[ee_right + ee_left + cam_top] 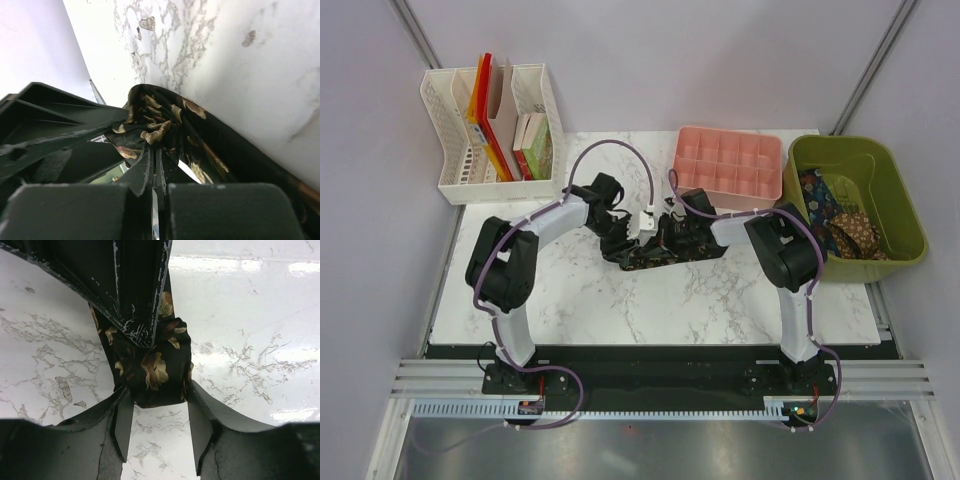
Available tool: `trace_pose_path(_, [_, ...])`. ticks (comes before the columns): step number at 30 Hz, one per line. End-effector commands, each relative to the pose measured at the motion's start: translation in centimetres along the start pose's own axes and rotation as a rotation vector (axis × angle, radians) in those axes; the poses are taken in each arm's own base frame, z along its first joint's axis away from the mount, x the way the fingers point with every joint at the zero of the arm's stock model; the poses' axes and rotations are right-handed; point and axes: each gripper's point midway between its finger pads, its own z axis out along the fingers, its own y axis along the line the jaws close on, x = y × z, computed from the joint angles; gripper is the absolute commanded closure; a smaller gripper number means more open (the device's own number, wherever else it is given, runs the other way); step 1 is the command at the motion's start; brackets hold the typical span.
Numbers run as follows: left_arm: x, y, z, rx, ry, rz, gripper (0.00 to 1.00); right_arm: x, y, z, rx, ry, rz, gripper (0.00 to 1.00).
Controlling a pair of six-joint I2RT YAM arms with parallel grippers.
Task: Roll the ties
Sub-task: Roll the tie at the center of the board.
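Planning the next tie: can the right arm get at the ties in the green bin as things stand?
Probably not yet. The right hand is shut on the tie on the table, so it must let go first. Otherwise the green bin sits open-topped beside that arm, with nothing over the ties inside.

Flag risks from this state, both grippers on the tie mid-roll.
1. The right gripper is shut on a thin fold of the tie; it may slip out.
2. The left gripper only straddles the bundled end, jaws open, so the roll may loosen.
3. The grippers sit close together and could collide.
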Motion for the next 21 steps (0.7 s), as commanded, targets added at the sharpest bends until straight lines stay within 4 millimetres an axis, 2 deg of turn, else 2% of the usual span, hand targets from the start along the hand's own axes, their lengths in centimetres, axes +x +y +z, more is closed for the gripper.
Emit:
trace_pose_path(1, [-2.8, -1.0, -2.0, 0.007, -0.130, 0.029, 0.47, -0.6, -8.5, 0.4, 0.285, -0.079, 0.048, 1.00])
trace_pose_path(5, [-3.0, -0.9, -2.0, 0.001, -0.143, 0.033, 0.41, -0.9, -8.9, 0.2, 0.306, -0.085, 0.036, 1.00])
trace_pose_path(10, [-3.5, -0.7, -3.0, -0.026, -0.169, 0.031, 0.36, -0.6, -9.6, -0.2, 0.346, -0.071, 0.054, 1.00])
trace_pose_path(11, [-3.7, -0.7, -3.2, -0.029, -0.183, 0.032, 0.33, -0.7, -9.8, -0.3, 0.354, -0.070, 0.053, 1.00])
trace_pose_path(12, [-3.6, -0.7, -3.3, -0.032, -0.187, 0.027, 0.24, -0.7, -9.8, -0.3, 0.358, -0.067, 0.056, 1.00])
trace_pose_path(14, [-3.3, -0.7, -3.7, -0.048, -0.191, 0.026, 0.13, -0.7, -10.1, -0.3, 0.372, -0.066, 0.058, 1.00])
trace_pose_path(16, [-3.0, -0.8, -3.9, -0.055, -0.192, 0.026, 0.10, -0.6, -10.4, -0.3, 0.384, -0.060, 0.060, 1.00])
trace_pose_path(17, [-2.8, -0.9, -3.9, -0.070, -0.192, 0.030, 0.05, -0.6, -10.4, -0.4, 0.390, -0.060, 0.060, 1.00])
trace_pose_path(21, [-2.1, -0.5, -4.1, -0.120, -0.194, 0.040, 0.03, -0.2, -10.7, -0.5, 0.399, -0.052, 0.061, 1.00])
